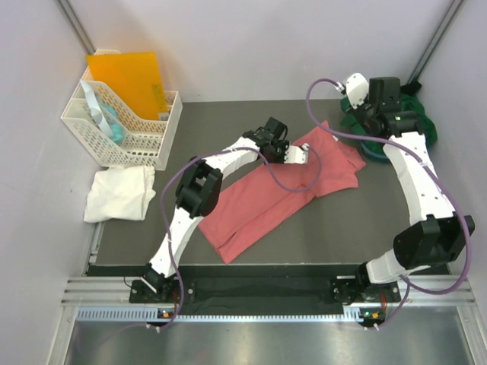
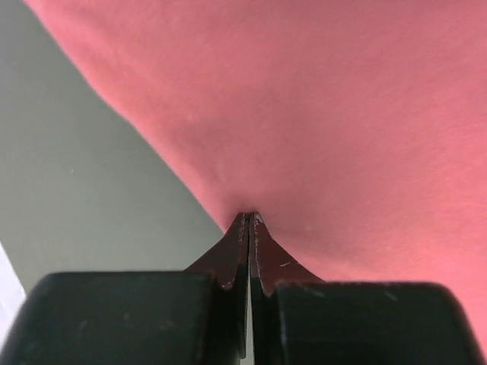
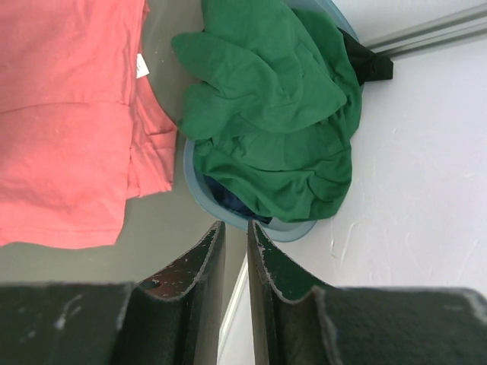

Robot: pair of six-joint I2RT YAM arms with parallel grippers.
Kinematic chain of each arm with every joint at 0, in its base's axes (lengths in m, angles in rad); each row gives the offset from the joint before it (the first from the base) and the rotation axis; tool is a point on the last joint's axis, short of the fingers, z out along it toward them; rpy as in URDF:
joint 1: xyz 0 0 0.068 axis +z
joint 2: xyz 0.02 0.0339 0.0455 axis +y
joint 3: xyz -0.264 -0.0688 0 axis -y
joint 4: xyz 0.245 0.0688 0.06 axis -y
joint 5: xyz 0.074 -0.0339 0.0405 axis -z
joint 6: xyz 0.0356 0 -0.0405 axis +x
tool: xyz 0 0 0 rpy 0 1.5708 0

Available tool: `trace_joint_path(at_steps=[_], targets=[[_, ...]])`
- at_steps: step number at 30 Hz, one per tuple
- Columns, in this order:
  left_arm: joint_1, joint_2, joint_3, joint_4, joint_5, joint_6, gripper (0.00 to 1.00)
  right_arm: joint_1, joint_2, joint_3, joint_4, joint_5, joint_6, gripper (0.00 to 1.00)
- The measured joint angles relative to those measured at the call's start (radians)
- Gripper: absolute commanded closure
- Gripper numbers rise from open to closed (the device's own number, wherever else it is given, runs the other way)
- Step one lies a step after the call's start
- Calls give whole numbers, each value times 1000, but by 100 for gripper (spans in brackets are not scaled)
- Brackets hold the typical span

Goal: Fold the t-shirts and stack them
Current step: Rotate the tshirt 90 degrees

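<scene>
The salmon-pink t-shirt (image 1: 289, 194) lies folded into a long strip running diagonally across the dark table. My left gripper (image 1: 298, 154) rests on its upper part, shut, and its tips (image 2: 249, 217) pinch a pucker of the pink cloth (image 2: 342, 114) beside the shirt's edge. The dark green t-shirt (image 3: 274, 122) sits crumpled in a blue basin (image 3: 190, 171) at the back right. My right gripper (image 3: 235, 223) hovers over the basin (image 1: 373, 150) with a narrow gap between its jaws and nothing in it. The white neck label (image 3: 141, 67) shows on the pink shirt. The white t-shirt (image 1: 118, 194) lies folded at the left.
A white lattice basket (image 1: 125, 125) holding an orange folder (image 1: 129, 76) stands at the back left. White walls close in the back and both sides. The right arm's purple cable (image 1: 323, 125) loops over the pink shirt's far end.
</scene>
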State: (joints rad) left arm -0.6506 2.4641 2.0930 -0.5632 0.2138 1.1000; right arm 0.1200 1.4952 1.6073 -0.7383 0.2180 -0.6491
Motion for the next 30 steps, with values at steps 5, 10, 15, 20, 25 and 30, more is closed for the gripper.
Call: trace_joint_path(at_steps=[5,10,15,20,25,30], targets=[[7,14,16,19,-48,-16,100,0,16,5,10,-11,8,82],[31,19,19,34,-72,-48,100,0,32,6,13,-29,18,82],[68,19,19,46,-111,-73,100,0,38,5,13,-48,27,82],[108,26,21,63,-179,-88,100,0,38,5,13,-57,33,82],[153,57,68,60,-245,-108,100,0,38,5,13,-64,37,82],[221,85,113,51,-312,-129,100,0,38,5,14,-71,48,82]])
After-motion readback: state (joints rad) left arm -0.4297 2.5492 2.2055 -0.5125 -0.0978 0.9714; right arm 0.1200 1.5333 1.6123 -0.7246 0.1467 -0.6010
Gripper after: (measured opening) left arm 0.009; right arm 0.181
